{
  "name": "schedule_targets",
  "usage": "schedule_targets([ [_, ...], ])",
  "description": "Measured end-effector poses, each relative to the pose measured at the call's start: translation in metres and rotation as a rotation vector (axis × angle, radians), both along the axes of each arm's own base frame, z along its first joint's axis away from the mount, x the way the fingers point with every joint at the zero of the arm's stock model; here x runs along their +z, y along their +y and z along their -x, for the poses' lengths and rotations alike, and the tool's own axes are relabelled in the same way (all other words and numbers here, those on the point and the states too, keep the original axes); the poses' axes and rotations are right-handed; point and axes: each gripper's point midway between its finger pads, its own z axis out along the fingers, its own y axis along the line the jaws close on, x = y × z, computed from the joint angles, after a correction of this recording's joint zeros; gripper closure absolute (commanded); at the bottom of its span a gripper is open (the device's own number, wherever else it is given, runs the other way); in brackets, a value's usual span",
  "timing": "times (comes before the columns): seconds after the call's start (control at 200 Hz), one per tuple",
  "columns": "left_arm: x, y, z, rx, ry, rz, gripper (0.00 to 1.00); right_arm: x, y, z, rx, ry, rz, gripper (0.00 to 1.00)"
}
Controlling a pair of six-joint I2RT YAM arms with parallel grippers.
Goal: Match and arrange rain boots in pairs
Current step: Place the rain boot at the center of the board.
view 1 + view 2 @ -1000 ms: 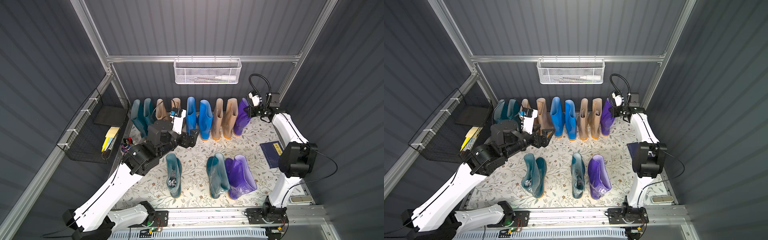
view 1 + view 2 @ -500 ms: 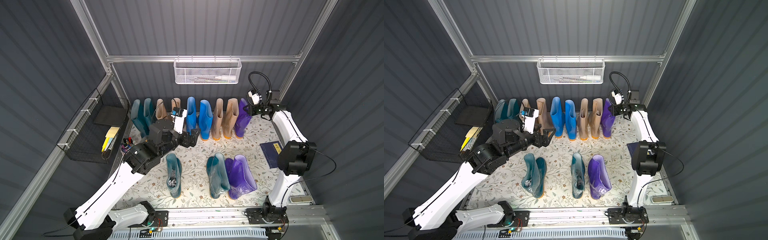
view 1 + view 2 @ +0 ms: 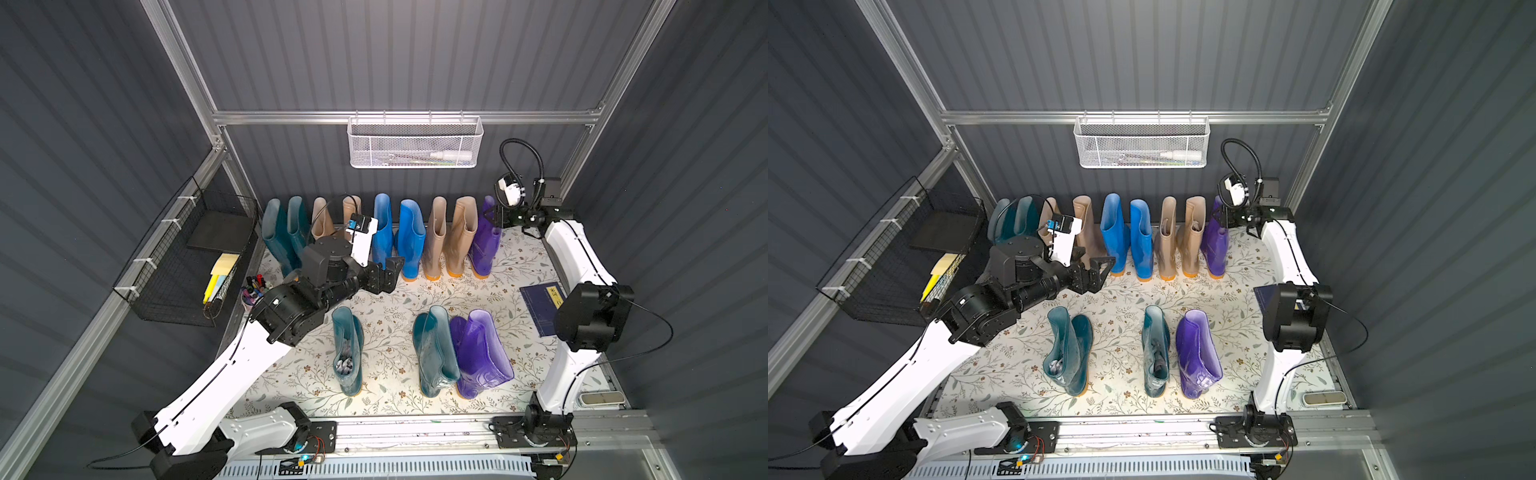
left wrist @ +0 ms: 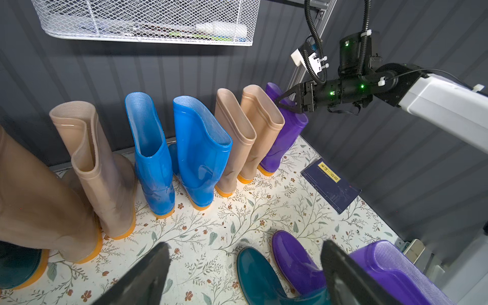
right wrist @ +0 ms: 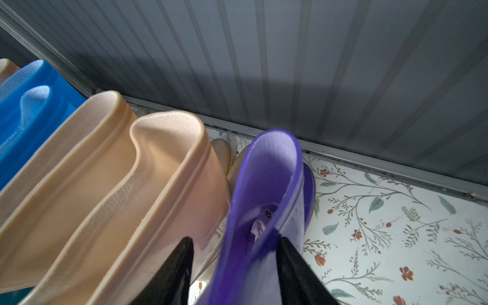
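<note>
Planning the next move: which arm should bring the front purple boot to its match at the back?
Probably right: the front purple boot stands nearer that arm, and the right gripper is at the back purple boot, jaws parted. The left gripper hovers by the blue boots.

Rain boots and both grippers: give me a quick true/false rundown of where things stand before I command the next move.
1. Both purple boots stand in the back row. False: the back purple boot ends that row, and the front purple boot stands apart from it, nearer the robot.
2. The blue boots stand side by side. True.
3. The left gripper is shut on a boot. False: it is open and empty.
4. The right gripper straddles the top of the back purple boot. True.
5. The front teal boots stand apart from each other. True.
</note>
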Motion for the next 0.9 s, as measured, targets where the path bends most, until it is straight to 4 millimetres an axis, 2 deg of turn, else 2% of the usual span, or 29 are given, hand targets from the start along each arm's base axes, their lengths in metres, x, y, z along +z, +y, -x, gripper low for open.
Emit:
schedule_targets([
  [0.245, -0.002, -0.005, 0.001, -0.025, 0.004, -0.003, 0.08, 0.034, 0.002, 0.008, -0.008, -0.068, -0.014, 0.39],
  [0.6, -0.002, -0.014, 0.005, -0.09, -0.01, -0.014, 0.08, 0.059, 0.002, 0.021, -0.068, -0.082, -0.02, 0.35],
  [0.745, -0.004, -0.02, 0.008, -0.131, -0.014, -0.029, 0.08, 0.071, 0.002, 0.044, -0.105, -0.074, -0.037, 0.34],
  [0.9, 0.003, -0.025, 0.012, -0.179, -0.038, -0.035, 0.08, 0.084, 0.013, 0.082, -0.117, -0.075, -0.041, 0.32],
])
